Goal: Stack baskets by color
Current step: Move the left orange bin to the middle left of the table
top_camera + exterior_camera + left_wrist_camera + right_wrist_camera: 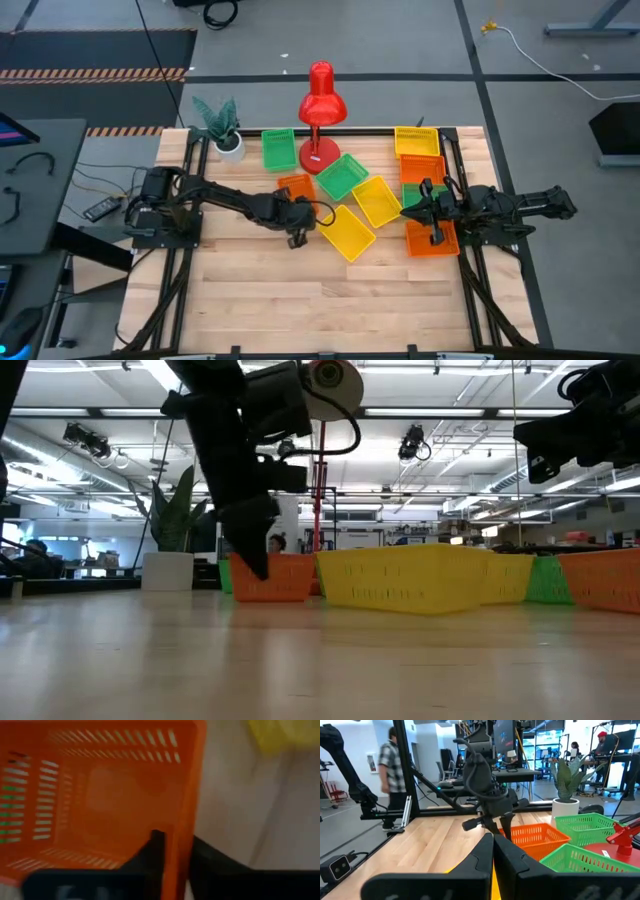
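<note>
An orange basket point(296, 187) stands on the table left of centre, in front of the red lamp. My left gripper point(297, 218) reaches slanting down to its near wall and is shut on it; in the low view the left gripper point(255, 560) shows beside the orange basket point(276, 578). Two yellow baskets point(347, 232) point(376, 200) and a green one point(342, 176) lie on the table just right of it. My right gripper point(493, 851) is shut on nothing, held level above the baskets at the right edge. My left gripper pinches the orange basket's near wall at its rim point(181, 837), one finger point(156, 845) inside the basket and the other outside. The fingers come slanting down from the table's left. The basket sits upright with its bottom on the table.
A green basket point(278, 150) lies at the back beside a potted plant point(222, 125). The red lamp point(320, 100) stands at the back centre. At the right lie a yellow basket point(416, 140), an orange one point(420, 165), a green one point(412, 190) and another orange one point(432, 240). Bare wood fills the near half.
</note>
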